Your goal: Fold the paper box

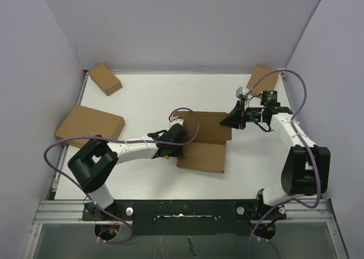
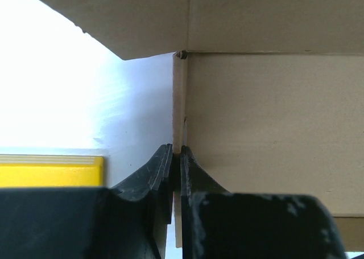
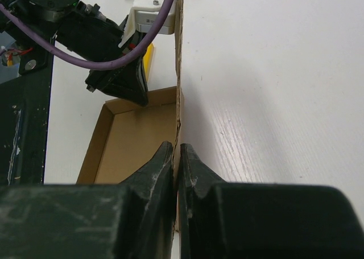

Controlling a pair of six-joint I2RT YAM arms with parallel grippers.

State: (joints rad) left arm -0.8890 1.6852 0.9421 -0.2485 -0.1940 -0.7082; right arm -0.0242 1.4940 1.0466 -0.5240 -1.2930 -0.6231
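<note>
Paper box [image 1: 202,148]: lies part-folded in the middle of the desk [image 1: 142,97], between the two arms. A shallow tray section is on the near side and a flat panel is on the far side.

Long axis: appears to run front to back, from the arm bases towards the rear wall, so the side walls face left and right.

Left end effector [image 2: 177,151]: closed on the thin upright edge of the box's left side wall, with the cardboard pinched between the fingers. The rest of the box spreads away to its right.

Right end effector [image 3: 177,148]: closed on the right edge of the raised lid panel, well above the desk. The tray floor lies to its left, and bare desk is on its other side.

Key relation: the box sits between the two end effectors, the left gripping the tray's left wall and the right gripping the lid panel.

Nearer arm: neither, since both are already in contact. The left one holds lower down the box's length and the right one further back.

Yellow block [image 2: 51,171]: on the desk to the left of the left end effector, apart from the box.

Likely step: standing up or tucking in the side walls. This is a guess.
</note>
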